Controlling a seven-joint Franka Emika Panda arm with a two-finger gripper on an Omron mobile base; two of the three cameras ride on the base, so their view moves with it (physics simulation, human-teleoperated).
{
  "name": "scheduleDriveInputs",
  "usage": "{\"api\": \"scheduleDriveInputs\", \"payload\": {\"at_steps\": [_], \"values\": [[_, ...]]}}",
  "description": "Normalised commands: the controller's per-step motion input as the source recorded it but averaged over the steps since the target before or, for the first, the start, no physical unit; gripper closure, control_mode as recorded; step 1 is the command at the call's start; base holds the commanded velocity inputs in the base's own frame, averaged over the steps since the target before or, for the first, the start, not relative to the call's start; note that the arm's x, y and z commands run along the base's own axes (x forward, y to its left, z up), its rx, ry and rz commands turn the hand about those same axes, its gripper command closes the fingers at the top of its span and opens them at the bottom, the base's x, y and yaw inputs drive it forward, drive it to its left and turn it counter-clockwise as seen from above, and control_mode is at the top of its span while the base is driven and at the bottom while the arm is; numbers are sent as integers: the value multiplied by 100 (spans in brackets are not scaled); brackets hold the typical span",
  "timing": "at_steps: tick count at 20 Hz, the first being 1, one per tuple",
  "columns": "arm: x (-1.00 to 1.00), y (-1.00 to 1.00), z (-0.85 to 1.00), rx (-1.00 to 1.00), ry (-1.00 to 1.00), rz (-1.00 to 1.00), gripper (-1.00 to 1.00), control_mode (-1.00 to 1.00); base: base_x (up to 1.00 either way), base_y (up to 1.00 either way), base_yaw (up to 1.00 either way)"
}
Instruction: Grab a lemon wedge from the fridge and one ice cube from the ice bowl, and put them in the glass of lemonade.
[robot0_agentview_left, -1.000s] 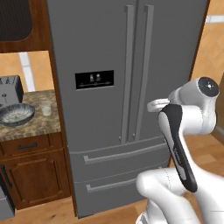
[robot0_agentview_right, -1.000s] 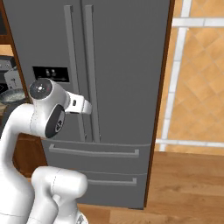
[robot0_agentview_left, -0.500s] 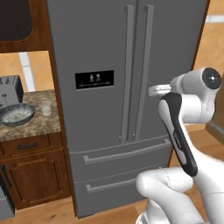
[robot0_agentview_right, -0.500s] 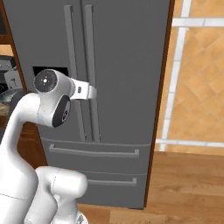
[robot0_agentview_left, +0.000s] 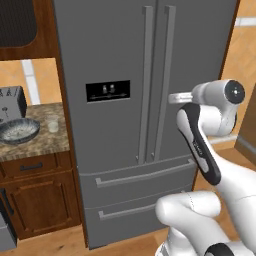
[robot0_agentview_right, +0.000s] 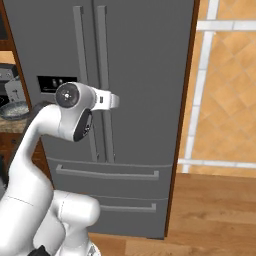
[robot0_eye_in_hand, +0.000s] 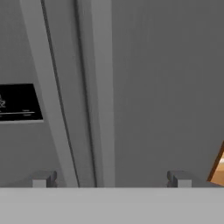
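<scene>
The grey steel fridge (robot0_agentview_left: 115, 50) stands with both doors shut, so the lemon wedge is hidden. My gripper (robot0_agentview_left: 173, 97) is open and empty, held at mid height just in front of the right door's long handle (robot0_agentview_left: 166, 85). In the hand view the fingertips (robot0_eye_in_hand: 43, 179) stand wide apart, with that right handle (robot0_eye_in_hand: 103, 87) a little left of their midline and the black dispenser panel (robot0_eye_in_hand: 17, 103) at the left. The dark ice bowl (robot0_agentview_left: 17, 131) and the small glass of lemonade (robot0_agentview_left: 52, 124) sit on the counter left of the fridge.
A silver toaster (robot0_agentview_left: 12, 102) stands behind the bowl on the stone counter (robot0_agentview_left: 40, 145), with a dark-panelled wooden cabinet above. Wooden cabinets sit below. The fridge has two bottom drawers (robot0_agentview_left: 140, 175). Wood floor (robot0_agentview_right: 220, 210) lies to the right.
My hand has risen along the front of the right fridge door and moved slightly closer to its handle. The jaws have stayed wide open and the doors shut.
</scene>
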Motion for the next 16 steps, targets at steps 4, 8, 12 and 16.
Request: {"api": "scheduleDriveInputs", "payload": {"at_steps": [4, 8, 12, 16], "values": [[71, 0, 2, 0, -2, 3, -100, -100, 0, 0, 0], [90, 0, 1, 0, 0, 9, -100, -100, 0, 0, 0], [74, 0, 0, 0, 0, 10, -100, -100, 0, 0, 0], [70, 1, 0, 0, 0, 7, -100, -100, 0, 0, 0]]}}
